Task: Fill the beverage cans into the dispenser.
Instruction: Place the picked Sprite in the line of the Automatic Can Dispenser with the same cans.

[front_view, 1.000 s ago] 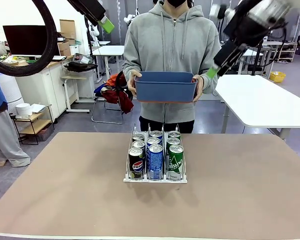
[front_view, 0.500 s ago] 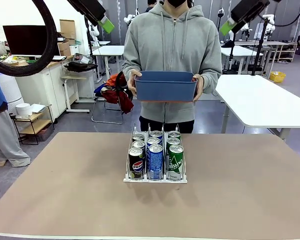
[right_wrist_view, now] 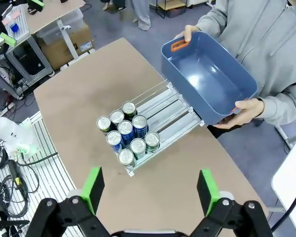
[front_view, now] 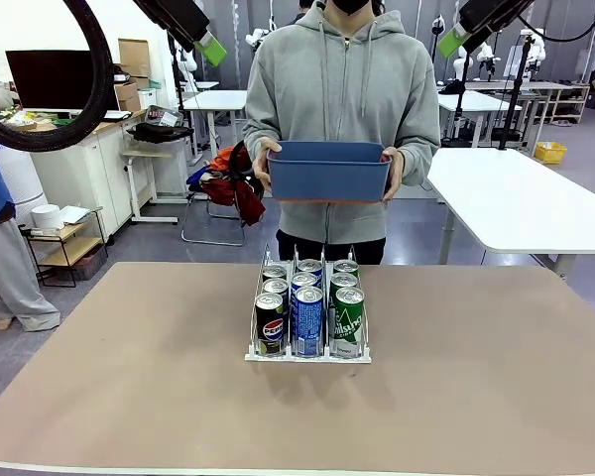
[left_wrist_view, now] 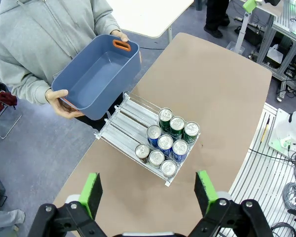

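The dispenser [front_view: 307, 355] stands at the middle of the table with several beverage cans [front_view: 306, 319] upright in its three lanes: black Pepsi on the left, blue Pepsi in the centre, green Chilsung on the right. My left gripper [front_view: 210, 47] hangs high at the upper left. My right gripper [front_view: 452, 41] hangs high at the upper right. From above, the left gripper [left_wrist_view: 148, 191] is open, far over the cans [left_wrist_view: 166, 143] and the dispenser [left_wrist_view: 124, 121]. The right gripper [right_wrist_view: 150, 189] is also open, well above the cans [right_wrist_view: 127, 133] at the front end of the dispenser [right_wrist_view: 173, 111].
A person at the far side holds an empty blue bin [front_view: 329, 170] in both hands at chest height, behind the rack. The brown table [front_view: 476, 397] stretches wide around the rack. A white table [front_view: 526, 203] stands at the back right.
My right arm has swung up from beside the person's elbow to the upper right corner. The left arm, the cans and the bin have stayed put.
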{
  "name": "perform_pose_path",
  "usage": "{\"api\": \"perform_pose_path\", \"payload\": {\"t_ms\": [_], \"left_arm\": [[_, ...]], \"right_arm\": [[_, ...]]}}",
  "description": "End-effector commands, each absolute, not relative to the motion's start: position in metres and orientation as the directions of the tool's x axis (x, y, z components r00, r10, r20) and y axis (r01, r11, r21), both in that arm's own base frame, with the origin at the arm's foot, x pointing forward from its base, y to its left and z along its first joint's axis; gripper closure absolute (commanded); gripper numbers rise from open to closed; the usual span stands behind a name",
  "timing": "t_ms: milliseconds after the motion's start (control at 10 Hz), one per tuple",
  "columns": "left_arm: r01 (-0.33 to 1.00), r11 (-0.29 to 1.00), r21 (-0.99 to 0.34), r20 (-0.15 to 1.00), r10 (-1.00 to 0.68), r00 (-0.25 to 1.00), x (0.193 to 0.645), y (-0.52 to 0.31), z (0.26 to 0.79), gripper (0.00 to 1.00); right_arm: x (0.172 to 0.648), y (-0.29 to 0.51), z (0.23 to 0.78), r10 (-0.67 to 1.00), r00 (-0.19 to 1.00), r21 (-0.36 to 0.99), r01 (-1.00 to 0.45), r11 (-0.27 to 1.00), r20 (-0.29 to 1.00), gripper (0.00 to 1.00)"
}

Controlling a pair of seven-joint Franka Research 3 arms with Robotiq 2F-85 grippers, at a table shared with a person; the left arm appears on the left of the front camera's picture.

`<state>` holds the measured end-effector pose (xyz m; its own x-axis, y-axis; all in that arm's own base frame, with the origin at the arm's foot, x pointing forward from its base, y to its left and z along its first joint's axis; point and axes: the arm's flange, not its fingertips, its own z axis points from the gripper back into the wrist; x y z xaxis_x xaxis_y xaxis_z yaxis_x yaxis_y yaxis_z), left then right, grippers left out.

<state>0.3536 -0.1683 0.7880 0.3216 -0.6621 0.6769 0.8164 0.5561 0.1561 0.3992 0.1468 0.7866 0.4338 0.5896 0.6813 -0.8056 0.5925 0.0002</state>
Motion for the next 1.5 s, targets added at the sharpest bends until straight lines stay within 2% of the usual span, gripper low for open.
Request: {"api": "perform_pose_path", "payload": {"t_ms": [0, 1400], "left_arm": [[0.822, 0.551, 0.145, 0.682, -0.658, 0.320, 0.3532, -0.1659, 0.7866, 0.00], [0.822, 0.551, 0.145, 0.682, -0.658, 0.320, 0.3532, -0.1659, 0.7866, 0.00]], "right_arm": [[0.3972, 0.1456, 0.7874, 0.593, 0.433, 0.011, -0.813, 0.581, 0.678, 0.00], [0.3972, 0.1456, 0.7874, 0.593, 0.433, 0.011, -0.813, 0.581, 0.678, 0.00]]}}
